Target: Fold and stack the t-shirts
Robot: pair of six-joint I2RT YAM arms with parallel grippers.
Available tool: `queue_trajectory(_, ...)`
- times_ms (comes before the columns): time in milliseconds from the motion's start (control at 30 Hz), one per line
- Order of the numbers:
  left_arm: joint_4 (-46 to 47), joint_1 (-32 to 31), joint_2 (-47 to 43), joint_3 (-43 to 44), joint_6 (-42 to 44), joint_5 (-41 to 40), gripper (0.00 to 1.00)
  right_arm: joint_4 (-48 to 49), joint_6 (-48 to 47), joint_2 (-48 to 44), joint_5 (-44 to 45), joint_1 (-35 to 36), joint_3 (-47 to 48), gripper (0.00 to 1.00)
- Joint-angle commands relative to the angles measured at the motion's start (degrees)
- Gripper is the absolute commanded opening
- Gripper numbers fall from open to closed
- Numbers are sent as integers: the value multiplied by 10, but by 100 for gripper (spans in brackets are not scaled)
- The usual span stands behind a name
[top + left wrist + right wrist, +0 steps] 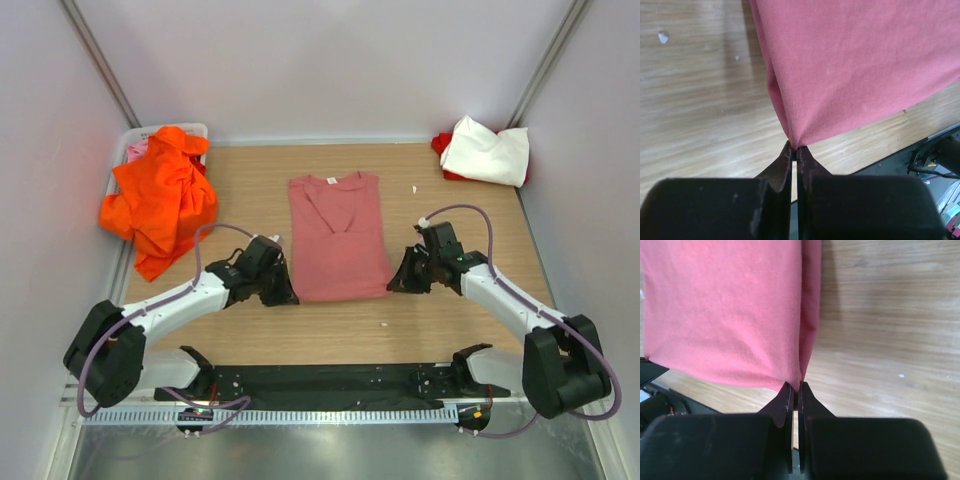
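Note:
A salmon-pink t-shirt (pixel 338 236) lies flat mid-table, sides folded in to a narrow strip, neckline at the far end. My left gripper (pixel 283 290) is shut on its near left bottom corner; in the left wrist view the cloth (pixel 855 65) is pinched at the fingertips (pixel 796 148). At the near right bottom corner my right gripper (pixel 397 284) is shut too, with the pink cloth (pixel 730 310) caught between its tips (pixel 796 388). An orange t-shirt (pixel 160 198) lies crumpled at the far left. A white t-shirt (pixel 487 152) rests over a red one (pixel 441 146) at the far right.
A white basket (pixel 135 145) holding a lighter pink cloth (pixel 137 152) sits in the far left corner under the orange shirt. Pale walls close in three sides. A black rail (pixel 330 382) runs along the near edge between the arm bases.

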Motion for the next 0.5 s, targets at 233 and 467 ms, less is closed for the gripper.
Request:
queue_trajectory(233, -179, 2, 0, 198, 73, -81, 0, -99, -27, 10, 33, 2, 159, 1)
queue_trajectory(467, -213, 65, 97, 343, 125, -54, 0, -124, -57, 127, 64, 0, 313, 1)
